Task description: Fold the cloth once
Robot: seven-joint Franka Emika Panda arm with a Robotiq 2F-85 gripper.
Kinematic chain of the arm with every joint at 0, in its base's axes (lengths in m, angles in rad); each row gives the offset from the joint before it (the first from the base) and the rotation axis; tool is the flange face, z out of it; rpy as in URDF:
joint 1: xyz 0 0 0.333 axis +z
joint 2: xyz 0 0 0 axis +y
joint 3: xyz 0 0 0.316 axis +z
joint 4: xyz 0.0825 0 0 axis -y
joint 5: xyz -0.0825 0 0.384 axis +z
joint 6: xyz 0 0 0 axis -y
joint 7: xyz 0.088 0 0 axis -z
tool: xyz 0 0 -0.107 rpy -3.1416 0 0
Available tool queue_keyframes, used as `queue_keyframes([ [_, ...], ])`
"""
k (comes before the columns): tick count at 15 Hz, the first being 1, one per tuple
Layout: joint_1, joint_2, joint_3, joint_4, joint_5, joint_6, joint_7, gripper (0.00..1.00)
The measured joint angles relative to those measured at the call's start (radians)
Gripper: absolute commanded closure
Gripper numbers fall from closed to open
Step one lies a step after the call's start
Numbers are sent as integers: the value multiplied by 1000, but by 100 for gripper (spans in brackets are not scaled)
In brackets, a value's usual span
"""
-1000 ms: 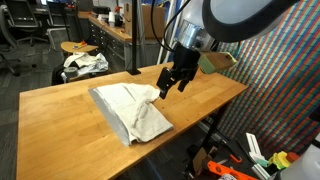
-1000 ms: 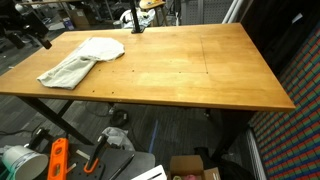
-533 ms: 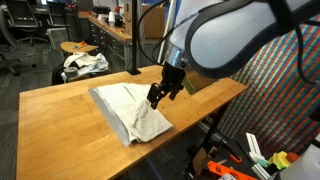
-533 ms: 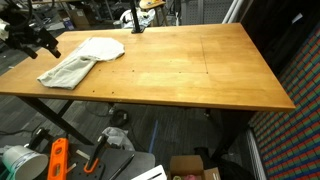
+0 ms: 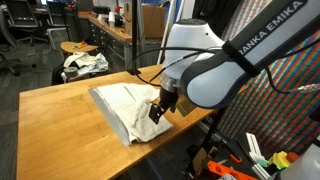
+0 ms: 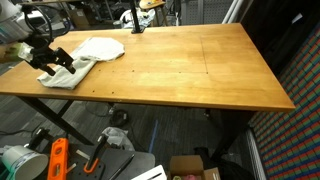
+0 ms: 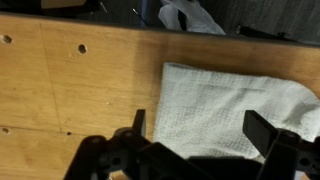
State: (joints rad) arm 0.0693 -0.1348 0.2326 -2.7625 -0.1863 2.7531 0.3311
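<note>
With the gripper (image 7: 196, 122) spread wide and empty above the white cloth (image 7: 240, 95), which lies rumpled at one end of the wooden table (image 5: 55, 125), we should lower onto what looks like its edge and pinch one layer only.

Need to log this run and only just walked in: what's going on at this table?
A white Franka robot arm is working on a rumpled white cloth lying near one end of a light wooden table. Its black two-finger gripper is low over one edge of the cloth, jaws spread open with the fabric still below them. It has not closed on the cloth; the fingertips do not touch it yet. No neat fold is visible.
</note>
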Motion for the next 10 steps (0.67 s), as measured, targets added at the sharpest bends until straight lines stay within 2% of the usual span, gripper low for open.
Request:
queue_keyframes([
  [10,-74,128,-27,2,-257,57,181,0],
])
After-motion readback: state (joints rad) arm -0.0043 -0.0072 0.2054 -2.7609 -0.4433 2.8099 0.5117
